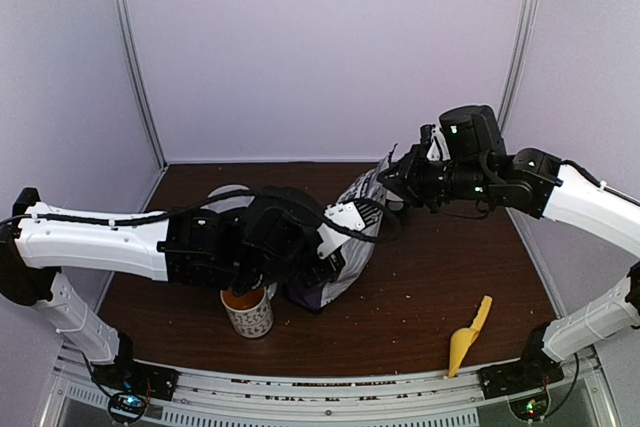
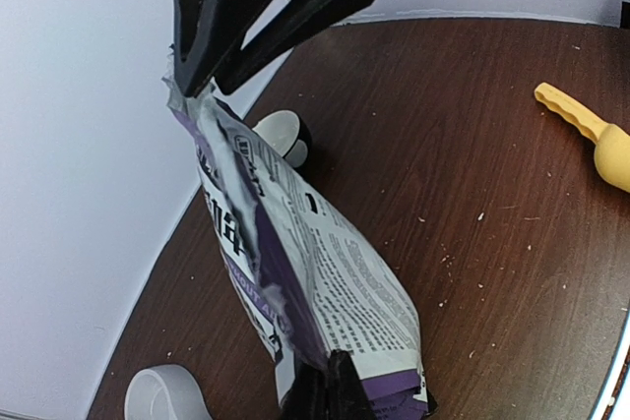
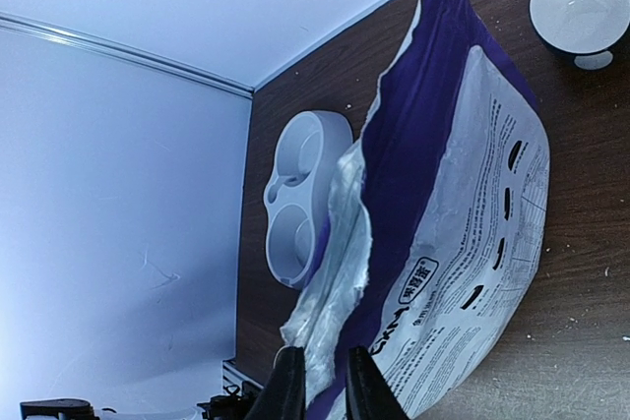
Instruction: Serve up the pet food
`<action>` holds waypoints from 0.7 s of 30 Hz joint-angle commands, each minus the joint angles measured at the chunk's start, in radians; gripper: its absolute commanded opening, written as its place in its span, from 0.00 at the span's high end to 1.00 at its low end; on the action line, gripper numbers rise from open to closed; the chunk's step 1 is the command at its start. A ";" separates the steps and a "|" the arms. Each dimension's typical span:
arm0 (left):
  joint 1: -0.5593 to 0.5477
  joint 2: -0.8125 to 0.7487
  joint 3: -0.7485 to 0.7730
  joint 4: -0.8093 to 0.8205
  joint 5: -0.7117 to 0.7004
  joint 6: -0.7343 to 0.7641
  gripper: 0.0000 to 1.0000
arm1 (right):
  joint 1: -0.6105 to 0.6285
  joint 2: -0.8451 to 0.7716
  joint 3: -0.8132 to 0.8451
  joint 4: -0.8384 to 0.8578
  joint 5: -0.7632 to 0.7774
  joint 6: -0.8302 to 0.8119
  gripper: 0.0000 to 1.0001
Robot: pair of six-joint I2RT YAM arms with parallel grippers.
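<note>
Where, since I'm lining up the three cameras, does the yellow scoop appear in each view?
Top external: yellow scoop lies at lower right.
Left wrist: yellow scoop at the right edge, upper half.
Right wrist: not in it.
Shared landmark: the purple bag, in all three views.

Pale lilac walls [image 1: 320, 47], dark wooden table [image 1: 450, 277]

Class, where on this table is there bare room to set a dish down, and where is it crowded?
Free: the right side, between the purple pet food bag and yellow scoop. Crowded: left, around the mug, left arm and bag.
</note>
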 commanded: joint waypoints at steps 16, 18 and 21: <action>-0.001 -0.030 0.024 0.114 0.031 0.016 1.00 | 0.002 0.063 0.005 0.026 -0.039 -0.010 0.85; -0.001 -0.029 0.024 0.114 0.032 0.018 1.00 | 0.002 0.068 0.005 0.026 -0.037 -0.010 0.85; -0.001 -0.029 0.024 0.114 0.034 0.018 1.00 | 0.002 0.071 0.002 0.023 -0.023 -0.010 0.85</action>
